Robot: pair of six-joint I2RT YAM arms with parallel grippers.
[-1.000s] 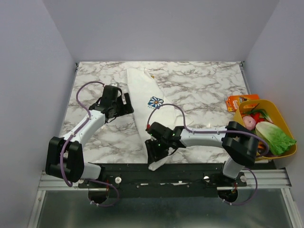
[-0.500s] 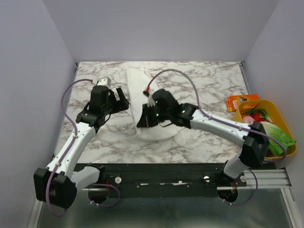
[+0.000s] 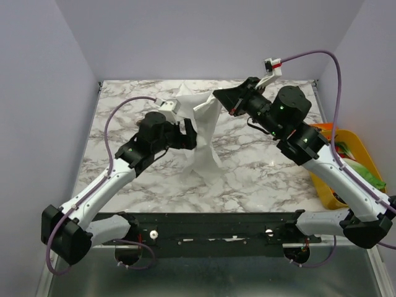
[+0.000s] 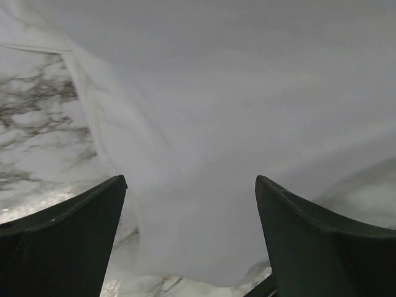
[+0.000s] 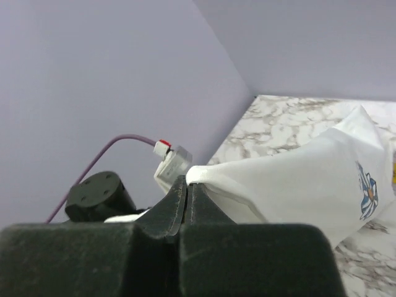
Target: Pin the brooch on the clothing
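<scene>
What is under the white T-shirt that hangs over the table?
Marble table shows beside the hanging edge of the T-shirt; whatever lies beneath its bunched bottom is covered.

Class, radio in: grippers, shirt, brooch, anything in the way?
Right gripper shut on shirt, held up. Left gripper open, facing it. Brooch partly in view.

I saw the clothing plain white, its flower print blue and white at the right of the right wrist view. The counter was white marble veined grey, the basket at the right edge yellow, and the cables purple.
</scene>
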